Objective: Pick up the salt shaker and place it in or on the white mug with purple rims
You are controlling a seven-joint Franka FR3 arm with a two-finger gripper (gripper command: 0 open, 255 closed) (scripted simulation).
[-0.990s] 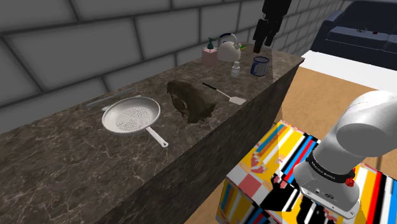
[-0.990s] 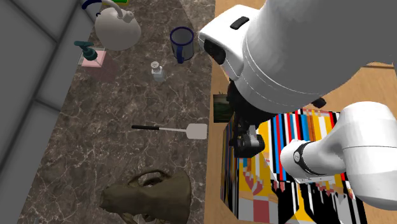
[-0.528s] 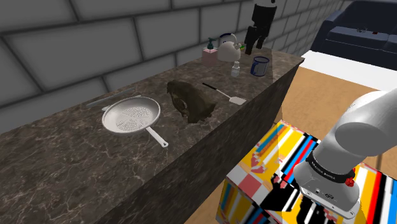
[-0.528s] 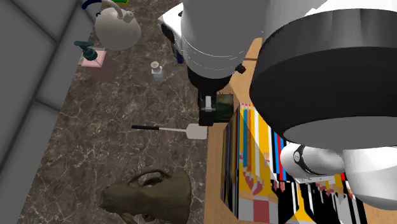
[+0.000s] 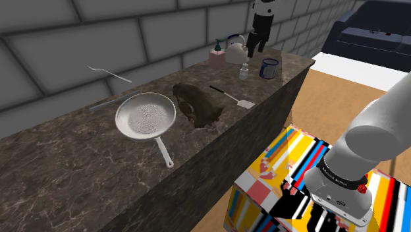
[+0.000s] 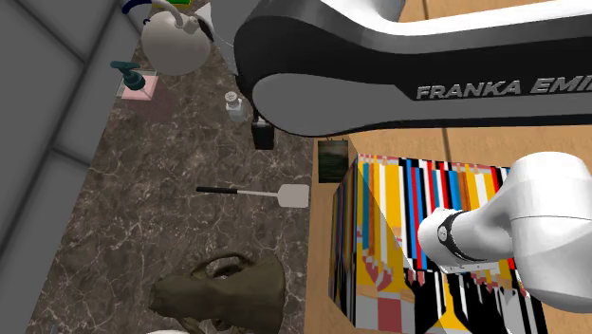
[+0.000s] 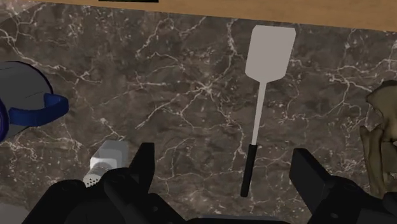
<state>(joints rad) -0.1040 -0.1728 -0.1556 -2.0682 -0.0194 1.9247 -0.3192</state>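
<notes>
**Marble surface, tool spread above the salt shaker**

Dark veined marble forms the surface (image 7: pixel 178 95). My tool (image 7: pixel 224 167) hangs over it, released, its two fingers (image 7: pixel 144 167) standing well apart with the spatula's black handle in view between them on the stone below.

The salt shaker (image 7: pixel 104 164) stands upright on the surface just outside one finger, on the side toward the mug (image 7: pixel 22 111). I have not yet taken hold of it. It is a small pale bottle with a perforated light cap. In the shoulder view it stands near the mug, on that view's left of it and not touching it, with the kettle (image 5: pixel 236 51) close behind.

The mug shows a grey-white body and a blue handle. The spatula (image 7: pixel 264 76) lies flat on the surface, and I judge it clear of the work.

Handling, as a judgement:
- **Weight:** the shaker looks light and rigid, so a modest squeeze should carry it.
- **Risks:** its sides appear smooth and may slip, and its narrow base may let it topple if one finger nudges it first.
- **Where to hold:** I would take it across the body, below the cap.
- **Next move:** I would first shift sideways toward the mug, so that the shaker sits midway between the fingers.
</notes>
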